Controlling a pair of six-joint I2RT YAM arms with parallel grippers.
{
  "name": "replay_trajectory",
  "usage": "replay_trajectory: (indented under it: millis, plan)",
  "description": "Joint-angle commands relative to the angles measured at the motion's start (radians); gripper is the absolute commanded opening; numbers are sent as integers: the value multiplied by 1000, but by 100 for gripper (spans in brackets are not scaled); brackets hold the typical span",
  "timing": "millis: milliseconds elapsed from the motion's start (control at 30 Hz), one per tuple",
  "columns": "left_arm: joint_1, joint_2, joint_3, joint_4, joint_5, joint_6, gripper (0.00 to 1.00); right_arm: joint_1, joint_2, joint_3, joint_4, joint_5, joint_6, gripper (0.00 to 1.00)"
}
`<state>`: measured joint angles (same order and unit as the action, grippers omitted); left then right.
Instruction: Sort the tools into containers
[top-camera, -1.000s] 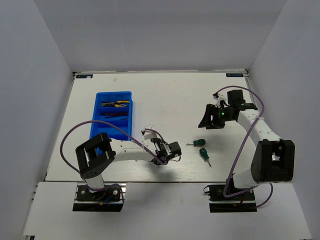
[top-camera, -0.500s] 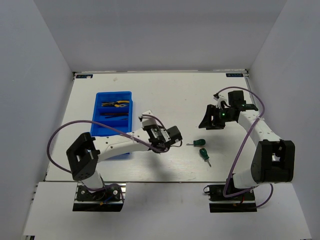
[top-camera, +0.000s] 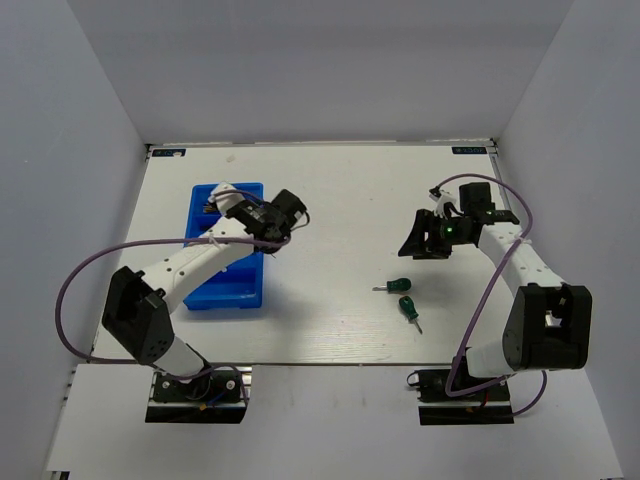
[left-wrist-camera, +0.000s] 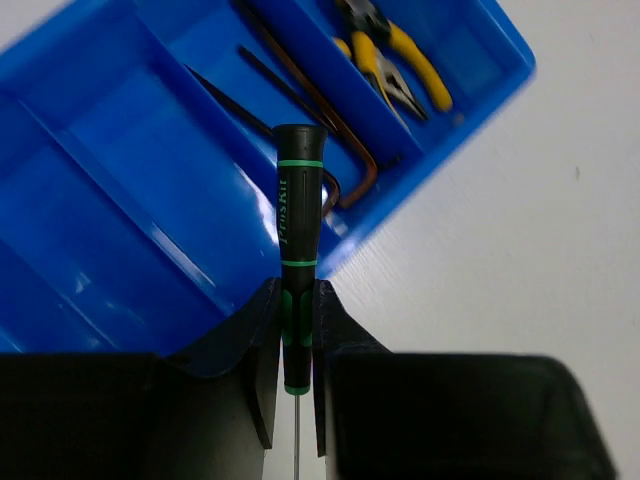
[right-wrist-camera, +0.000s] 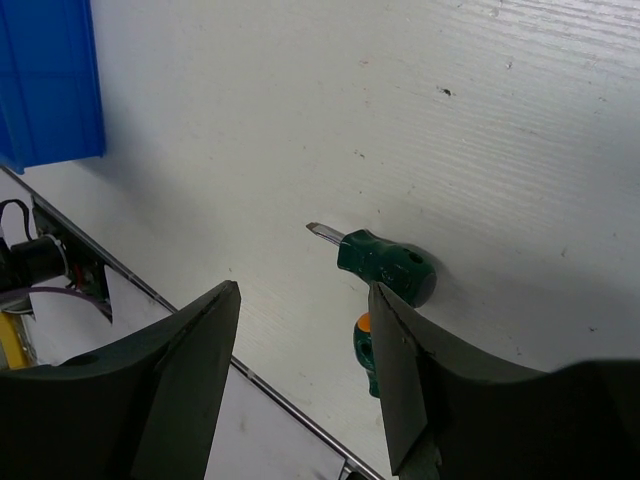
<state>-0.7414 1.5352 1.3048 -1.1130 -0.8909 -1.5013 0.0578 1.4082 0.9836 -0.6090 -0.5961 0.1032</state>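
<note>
Left gripper (top-camera: 283, 213) hangs over the blue tray (top-camera: 192, 268) at its right rim in the overhead view. Two stubby screwdrivers (top-camera: 398, 286) lie on the table (top-camera: 330, 190) near the right gripper (top-camera: 422, 245). From the left wrist, my jaws pinch the thin screwdriver (left-wrist-camera: 299, 200) low on its handle, its head over the hex keys (left-wrist-camera: 320, 100) beside the rim. I judge that releasing here could bounce it off a divider or out of the tray. From the right wrist, the fingers stand apart above a stubby screwdriver, and a clumsy descent could roll it away.

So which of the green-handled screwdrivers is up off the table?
The thin screwdriver, gripped by the left gripper over the blue tray's edge; the two stubby screwdrivers lie on the table.
</note>
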Motion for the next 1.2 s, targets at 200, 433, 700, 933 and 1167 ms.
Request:
replay_trajectory:
  millis: [200, 433, 700, 933, 1167]
  plan:
    - [215, -23, -102, 43, 18, -94, 0, -24, -37, -6, 11, -50, 9, 60]
    - [298, 59, -163, 97, 78, -155, 0, -32, -35, -11, 8, -77, 6, 60]
    - [358, 91, -228, 180, 170, -201, 0, -49, -41, -14, 8, -97, 0, 60]
    - [358, 89, -228, 183, 179, -192, 61, -47, -34, -16, 6, -120, -20, 66]
    - [338, -16, -219, 215, 147, -72, 84, -47, -28, -13, -18, -24, -65, 64]
